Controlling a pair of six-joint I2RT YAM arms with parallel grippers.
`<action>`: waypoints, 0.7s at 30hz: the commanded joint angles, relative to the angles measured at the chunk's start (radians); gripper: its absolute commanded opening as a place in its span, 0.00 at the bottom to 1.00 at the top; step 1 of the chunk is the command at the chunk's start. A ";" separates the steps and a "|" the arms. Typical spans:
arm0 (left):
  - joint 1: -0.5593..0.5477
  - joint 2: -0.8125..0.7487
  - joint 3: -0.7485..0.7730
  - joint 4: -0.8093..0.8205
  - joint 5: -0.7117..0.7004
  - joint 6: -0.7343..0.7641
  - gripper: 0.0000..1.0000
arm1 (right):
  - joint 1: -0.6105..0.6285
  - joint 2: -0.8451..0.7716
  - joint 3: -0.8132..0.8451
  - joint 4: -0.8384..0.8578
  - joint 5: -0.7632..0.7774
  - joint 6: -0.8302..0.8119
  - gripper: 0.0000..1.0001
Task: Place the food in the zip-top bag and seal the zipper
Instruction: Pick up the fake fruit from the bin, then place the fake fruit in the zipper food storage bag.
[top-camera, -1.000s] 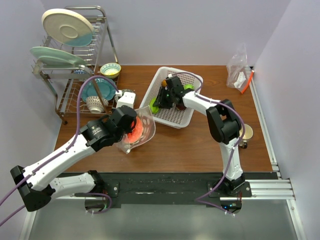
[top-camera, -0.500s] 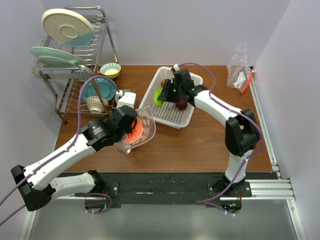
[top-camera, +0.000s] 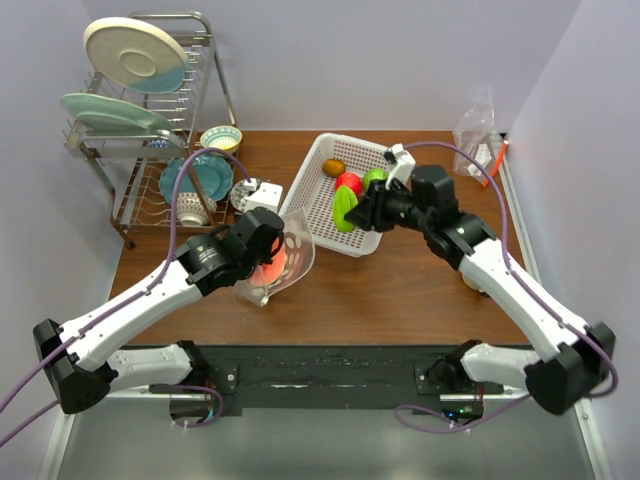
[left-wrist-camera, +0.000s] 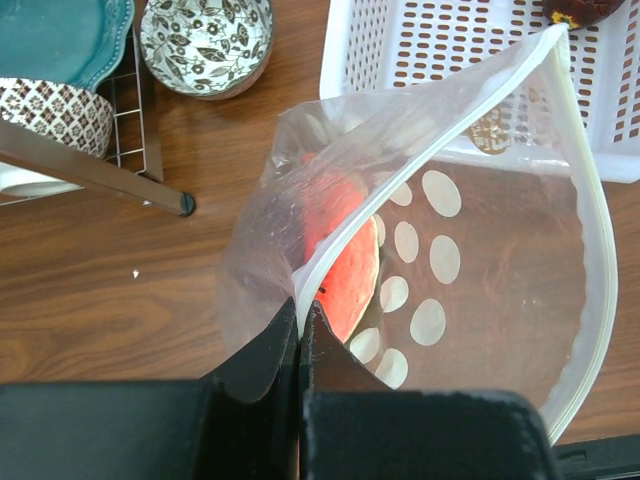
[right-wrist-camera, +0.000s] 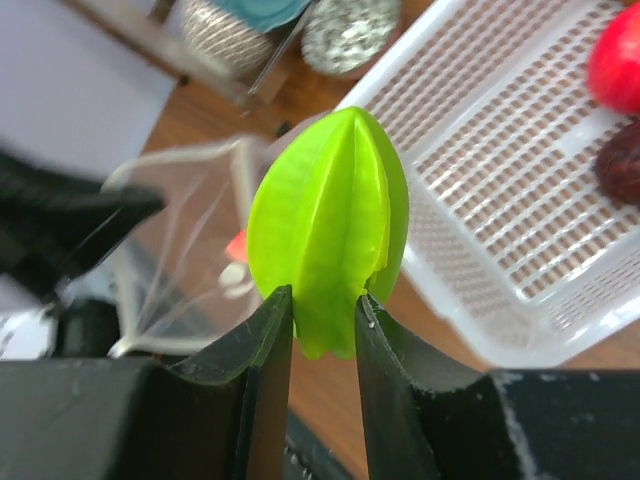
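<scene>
Zip-top bag (left-wrist-camera: 450, 250) of clear, colourless plastic, propped on the brown wooden table (top-camera: 400, 290) just beside the white perforated plastic basket (top-camera: 318, 195), mouth turned toward the basket to receive the food. Left gripper (left-wrist-camera: 298, 310) pressed together on one lip of the mouth, right at the pale whitish zipper (left-wrist-camera: 590, 250) — pinched there, it seems, to lift that lip and keep the opening bowed wide. One red-orange toy piece (left-wrist-camera: 335, 260) already inside, resting against the bag wall. Right gripper (right-wrist-camera: 322, 300) clamped on the lower tip of a bright green ridged toy fruit (right-wrist-camera: 325, 230), raised over the side of the basket nearest the bag; gripped low, probably to leave the bulk free to drop through the mouth. Red apple (top-camera: 349, 183), green ball (top-camera: 375, 177), small orange-brown piece (top-camera: 333, 167) and dark purple piece (right-wrist-camera: 622, 160) lying in the basket. Zipper unsealed — closing judged sensible only after loading the remaining food.
</scene>
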 joint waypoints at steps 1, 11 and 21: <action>-0.003 0.018 0.052 0.058 0.009 0.020 0.00 | 0.008 -0.146 -0.088 0.013 -0.214 -0.006 0.31; -0.001 0.061 0.073 0.096 0.040 0.024 0.00 | 0.110 -0.182 -0.171 0.134 -0.307 0.127 0.31; -0.001 0.076 0.118 0.079 0.058 0.017 0.00 | 0.194 0.036 -0.171 0.413 -0.240 0.253 0.28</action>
